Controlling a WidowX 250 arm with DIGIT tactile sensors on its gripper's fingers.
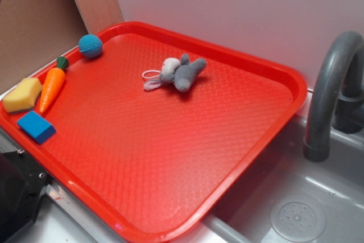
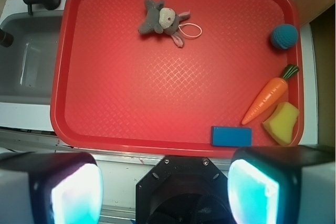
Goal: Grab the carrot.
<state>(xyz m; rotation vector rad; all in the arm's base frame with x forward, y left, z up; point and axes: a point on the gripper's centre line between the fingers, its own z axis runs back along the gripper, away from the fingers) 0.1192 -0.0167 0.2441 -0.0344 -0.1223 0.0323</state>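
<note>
The orange carrot (image 1: 50,87) with a dark green stub top lies on the left end of the red tray (image 1: 170,157), between the yellow sponge wedge (image 1: 21,95) and the blue ball (image 1: 90,45). In the wrist view the carrot (image 2: 268,98) lies at the right of the tray (image 2: 157,93), tip pointing toward me. My gripper (image 2: 165,192) is open and empty, high above the tray's near edge, well apart from the carrot. Its two pads (image 2: 76,195) show wide apart at the bottom of the wrist view.
A blue block (image 1: 36,126) lies near the carrot's tip. A grey plush bunny (image 1: 177,74) lies at the tray's far middle. A grey faucet (image 1: 330,89) and sink (image 1: 307,203) stand on the right. A brown wall (image 1: 40,21) is behind the tray's left end.
</note>
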